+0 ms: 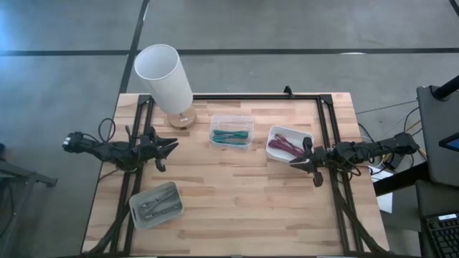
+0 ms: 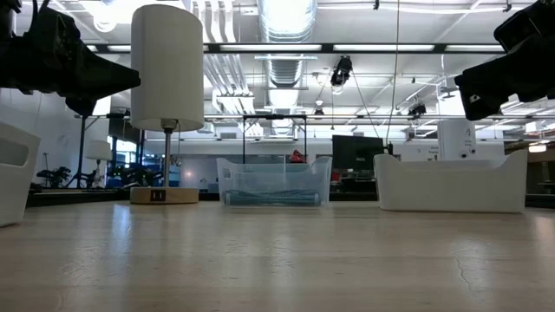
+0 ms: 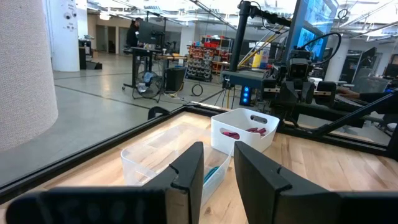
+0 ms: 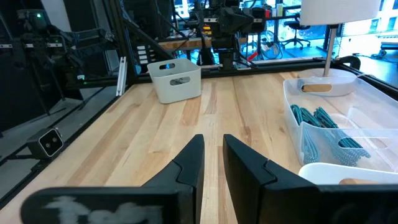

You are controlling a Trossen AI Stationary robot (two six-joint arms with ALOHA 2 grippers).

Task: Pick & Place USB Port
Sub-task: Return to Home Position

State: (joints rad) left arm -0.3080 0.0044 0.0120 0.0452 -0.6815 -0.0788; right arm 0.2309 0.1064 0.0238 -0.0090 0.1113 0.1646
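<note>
The USB cables are seen as thin coiled bundles, sorted by colour. The pink cables are held in the white bin towards the table's right edge. The blue cables are held in the transparent bin near the middle of the far edge, beside the lamp at the far left corner. The left gripper is raised near the left edge, its jaws narrowly parted and empty, well apart from both bundles. The right gripper is raised just beside the white bin's near side, its jaws likewise narrowly parted with nothing between them. A grey bin is placed near the near left corner.
</note>
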